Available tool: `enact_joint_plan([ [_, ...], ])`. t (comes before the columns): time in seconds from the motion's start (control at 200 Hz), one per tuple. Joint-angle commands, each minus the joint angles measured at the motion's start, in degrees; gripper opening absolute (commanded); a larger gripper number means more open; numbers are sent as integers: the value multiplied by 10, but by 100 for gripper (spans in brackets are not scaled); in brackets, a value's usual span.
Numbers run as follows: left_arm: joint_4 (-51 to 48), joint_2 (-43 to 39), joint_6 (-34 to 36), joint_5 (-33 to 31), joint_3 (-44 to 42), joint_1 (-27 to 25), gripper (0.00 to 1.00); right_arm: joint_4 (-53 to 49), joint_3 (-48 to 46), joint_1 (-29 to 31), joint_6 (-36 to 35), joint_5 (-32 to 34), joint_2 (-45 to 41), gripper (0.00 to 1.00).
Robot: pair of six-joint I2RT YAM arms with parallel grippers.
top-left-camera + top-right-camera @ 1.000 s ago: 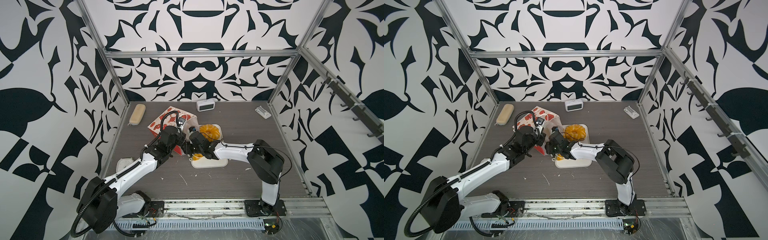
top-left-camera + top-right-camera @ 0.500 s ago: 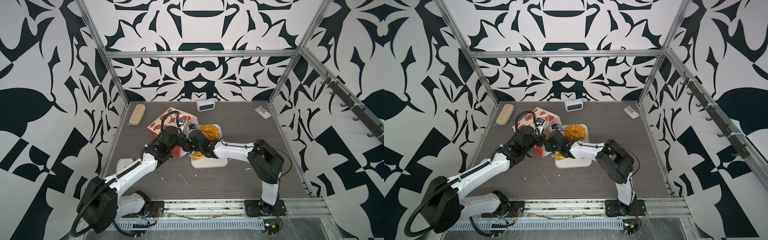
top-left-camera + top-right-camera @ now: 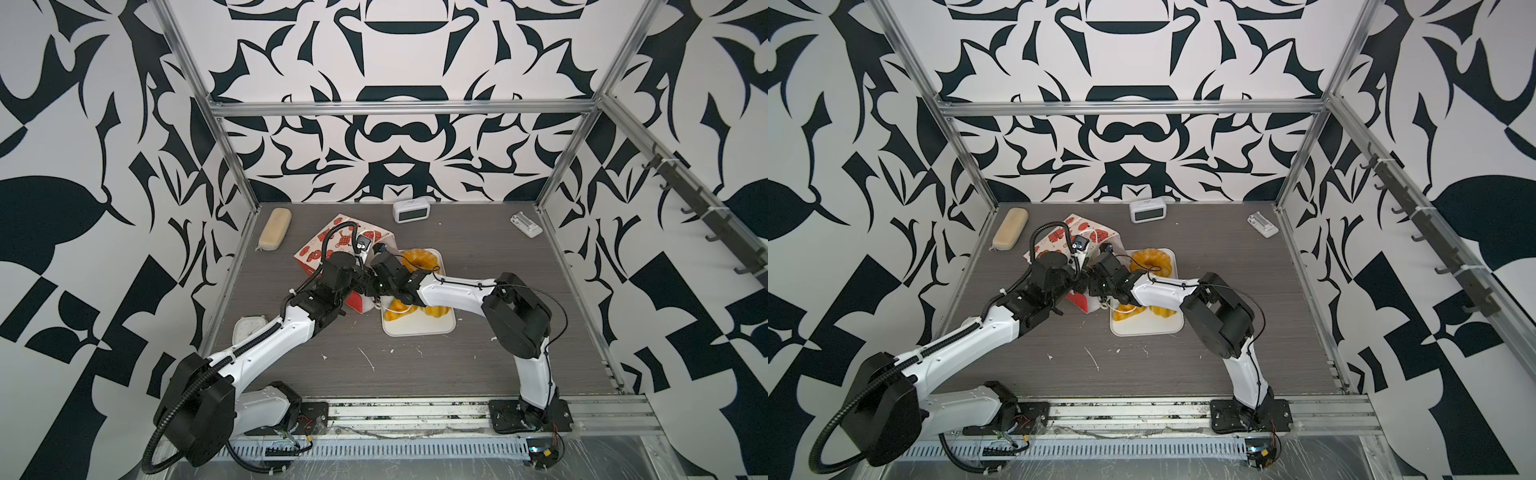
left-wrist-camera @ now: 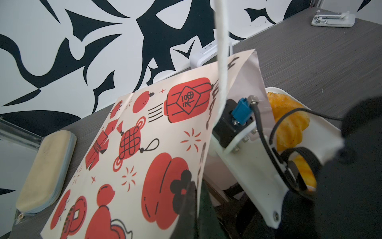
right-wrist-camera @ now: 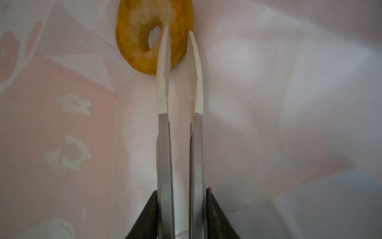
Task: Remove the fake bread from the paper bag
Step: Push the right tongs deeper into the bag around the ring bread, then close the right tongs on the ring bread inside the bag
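The red-and-white printed paper gift bag with white cord handles (image 3: 311,254) lies tipped over on the grey wood-grain bench (image 3: 498,357). Its mouth is turned toward the flat white rectangular tray (image 3: 417,330) just beside it, so each piece has only a short way to travel.

In the left wrist view, the left hand (image 4: 196,198) is clenched on the paper edge of the bag at its mouth. It probably lifts the rim so that the opening does not sag shut, and steadies the bag while the other arm works inside.

The right hand (image 5: 178,35) reaches deep into the white interior. Its long metal fingers with white tips (image 5: 163,82) stand narrowly apart on either side of the band of a golden ring-shaped toy bun (image 5: 142,47), with one tip at the hole and one at the outer edge. Whether they pinch it yet I cannot tell. This bun sits against the bag's far end.

Glossy golden-orange toy pastries (image 3: 419,259) already rest on the tray, so the task looks well along.
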Motion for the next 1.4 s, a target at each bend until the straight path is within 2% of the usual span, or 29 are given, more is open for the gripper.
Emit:
enact_joint_plan([
  [0.0, 11, -1, -10, 7, 5, -2, 0, 10, 29, -3, -1, -6, -8, 36],
  [0.415, 14, 4, -14, 13, 6, -2, 0, 3, 43, -1, -3, -5, -8, 47],
  [0.605, 16, 5, -15, 14, 5, -5, 0, -31, 88, -2, -3, 16, 20, 47],
  [0.895, 18, 2, -17, 13, 2, -6, 0, -60, 147, -1, -5, 14, 52, 35],
  [1.255, 18, 8, -13, 7, 0, -6, 0, -51, 102, -3, -11, 11, 17, 0],
  [1.395, 18, 14, -9, 0, 0, -6, 0, -45, 66, -2, -14, 6, -10, 0],
])
